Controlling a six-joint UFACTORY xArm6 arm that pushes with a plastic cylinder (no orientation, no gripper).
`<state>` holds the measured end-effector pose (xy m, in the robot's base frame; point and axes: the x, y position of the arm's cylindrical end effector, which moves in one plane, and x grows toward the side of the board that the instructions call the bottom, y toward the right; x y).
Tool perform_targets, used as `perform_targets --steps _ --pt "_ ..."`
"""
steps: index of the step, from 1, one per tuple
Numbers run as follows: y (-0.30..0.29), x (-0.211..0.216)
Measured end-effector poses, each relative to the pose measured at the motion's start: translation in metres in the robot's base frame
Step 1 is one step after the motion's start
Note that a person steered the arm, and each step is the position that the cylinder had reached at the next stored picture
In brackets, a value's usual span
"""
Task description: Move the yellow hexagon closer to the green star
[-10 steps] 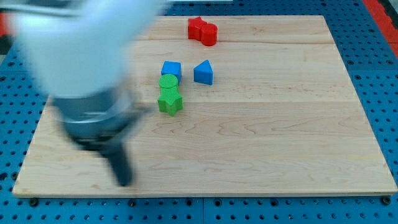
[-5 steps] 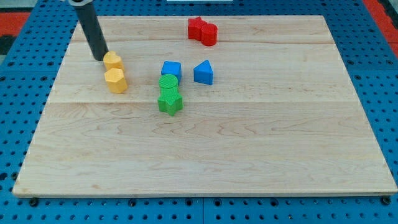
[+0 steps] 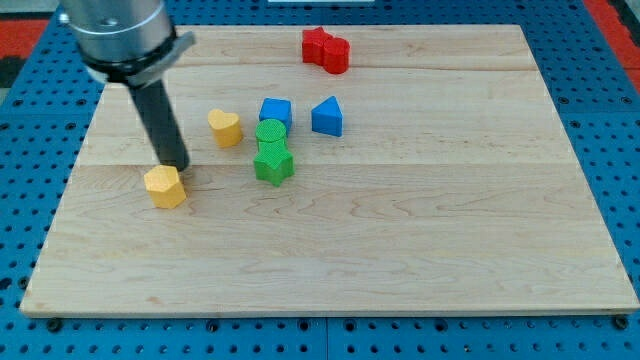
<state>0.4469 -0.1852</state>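
**Board stock, single camera view: yellow hexagon apart from green star**

Camera view. Landmark for all entries: the green star (image 3: pixel 272 166), lying left of centre on the wooden board (image 3: pixel 420 220).

- Yellow hexagon (image 3: pixel 165 186): well to the view's left of the green star and slightly toward the view's bottom. Bare board lies between the two.
- My tip (image 3: pixel 176 166): just beside the hexagon's upper right edge, seemingly touching or nearly so; that is, between hexagon and star but hard against the hexagon. The rod rises from there toward the view's top left.
- Jaws: none fitted; the arm ends in a plain rod, so no open or closed state applies.
- Yellow heart-like block (image 3: pixel 226 128): to the upper left of the star, near it.
- Green round block (image 3: pixel 271 132): directly above the star, touching it.
- Blue cube (image 3: pixel 276 111): above the round block, touching or almost.
- Blue triangular block (image 3: pixel 327 117): upper right of the star.
- Two red blocks: far toward the view's top, right of the star; one star-shaped, one round, side by side.

Handling, by judgement: the hexagon looks small, rigid and light, and should slide readily on the smooth wood. It can only be pushed. Contact belongs on the face farthest from the star, at mid-face, since an off-centre push on a flat-sided piece would likely spin it aside. The tip now stands on the wrong side for that
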Motion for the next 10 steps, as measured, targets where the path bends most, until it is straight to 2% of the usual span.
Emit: perform_targets --steps 3,4,5,6,7,10 --pt "-0.019 0.053" --pt "-0.003 0.057" --pt "0.040 0.057" --pt "0.048 0.078" --pt "0.030 0.115" --pt "0.136 0.077"
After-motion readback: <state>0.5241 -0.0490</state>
